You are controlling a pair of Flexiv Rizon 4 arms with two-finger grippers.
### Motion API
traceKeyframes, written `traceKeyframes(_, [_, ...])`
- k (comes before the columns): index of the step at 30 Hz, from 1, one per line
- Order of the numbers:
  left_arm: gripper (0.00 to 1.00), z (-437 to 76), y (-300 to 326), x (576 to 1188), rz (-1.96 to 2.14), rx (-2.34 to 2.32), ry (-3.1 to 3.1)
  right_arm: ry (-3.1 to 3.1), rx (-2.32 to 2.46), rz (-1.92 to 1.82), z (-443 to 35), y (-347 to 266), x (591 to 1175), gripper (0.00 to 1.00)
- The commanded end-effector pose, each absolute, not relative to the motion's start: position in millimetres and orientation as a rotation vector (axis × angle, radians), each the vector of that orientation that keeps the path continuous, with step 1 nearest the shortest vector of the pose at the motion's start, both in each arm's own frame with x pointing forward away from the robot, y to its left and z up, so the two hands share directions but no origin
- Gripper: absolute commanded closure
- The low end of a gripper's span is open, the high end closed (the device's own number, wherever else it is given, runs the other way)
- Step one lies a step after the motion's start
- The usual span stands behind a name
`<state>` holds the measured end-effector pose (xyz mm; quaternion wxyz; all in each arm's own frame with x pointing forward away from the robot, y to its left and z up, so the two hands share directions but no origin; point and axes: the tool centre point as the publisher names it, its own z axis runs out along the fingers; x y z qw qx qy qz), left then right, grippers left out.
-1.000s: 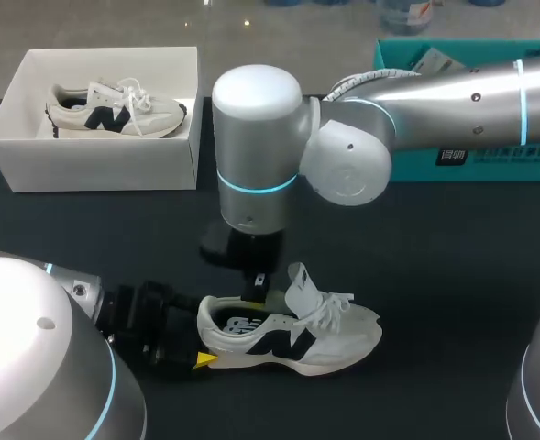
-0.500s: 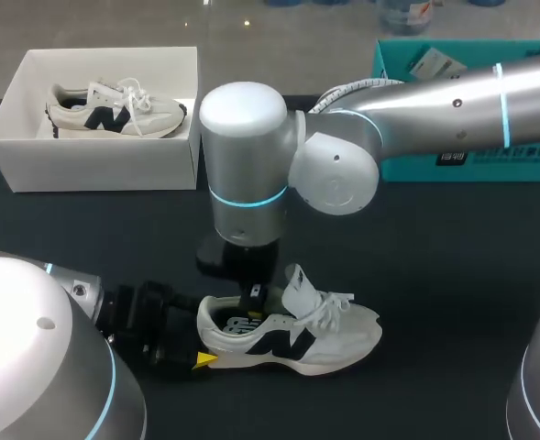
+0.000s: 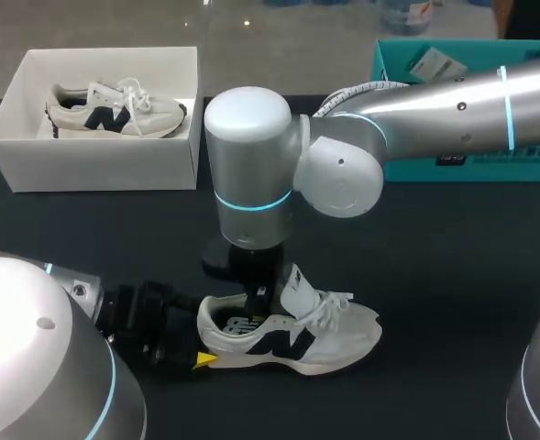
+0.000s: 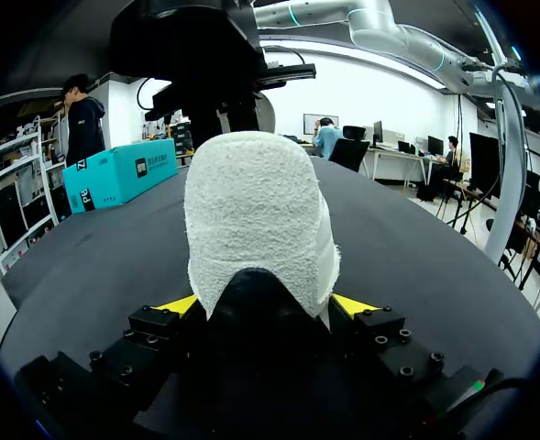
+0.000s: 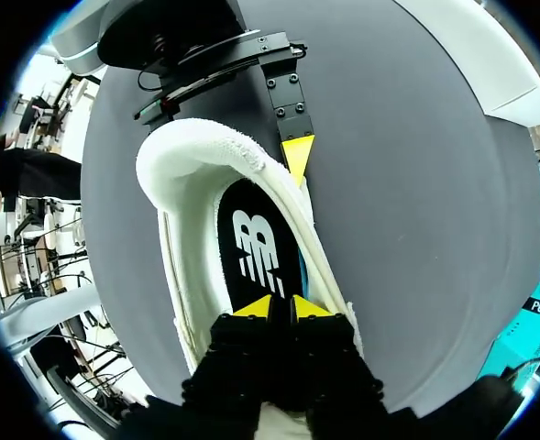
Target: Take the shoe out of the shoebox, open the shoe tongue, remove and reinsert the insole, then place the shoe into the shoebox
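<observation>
On the table [image 3: 453,275], shoe [image 3: 292,335] front-centre, shoebox [image 3: 104,170] with another shoe [image 3: 114,112] far left, second box [image 3: 526,170] far right.

Shoe [image 3: 343,337]: white woven cloth upper with rough, towel-like heel lining and matt black insole [image 5: 256,247]; shoebox [image 3: 95,165] of matt white card; table [image 3: 453,275] matt dark; right arm [image 3: 435,101] smooth brushed metal with glossy white joints.

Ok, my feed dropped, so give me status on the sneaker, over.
Left gripper shut on sneaker heel, sole down on table. Right gripper down in its opening at the insole, grip unclear. Shoebox already holds a second sneaker.
</observation>
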<state>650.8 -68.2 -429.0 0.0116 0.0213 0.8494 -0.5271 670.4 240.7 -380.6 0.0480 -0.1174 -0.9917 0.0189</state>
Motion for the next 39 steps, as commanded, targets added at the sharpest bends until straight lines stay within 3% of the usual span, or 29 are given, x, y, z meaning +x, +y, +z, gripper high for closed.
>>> traceKeyframes(1, [1.00, -436, -66, 652, -1.643, 0.067, 2.652, -3.028, -0.357, 0.053, -380, 238, 672, 0.67])
traceKeyframes(5, [1.00, -436, -66, 652, -1.643, 0.067, 2.652, -3.030, -0.354, 0.050, -381, 238, 672, 0.58])
traceKeyframes(15, [1.00, -436, -66, 652, -1.643, 0.067, 2.652, -3.031, -0.349, 0.073, -388, 240, 676, 0.59])
traceKeyframes(29, [1.00, -436, -66, 652, -1.643, 0.067, 2.652, -2.976, -0.370, 0.048, -438, 260, 646, 0.58])
traceKeyframes(32, [1.00, -436, -66, 652, -1.643, 0.067, 2.652, -2.949, -0.361, 0.067, -444, 262, 639, 0.62])
traceKeyframes(34, [1.00, -436, -66, 652, -1.643, 0.067, 2.652, -2.946, -0.360, 0.063, -446, 262, 636, 0.84])
traceKeyframes(35, [1.00, -436, -66, 652, -1.643, 0.067, 2.652, -2.939, -0.359, 0.068, -446, 262, 635, 1.00])
traceKeyframes(39, [1.00, -436, -66, 652, -1.643, 0.067, 2.652, -2.936, -0.350, 0.081, -436, 257, 634, 1.00])
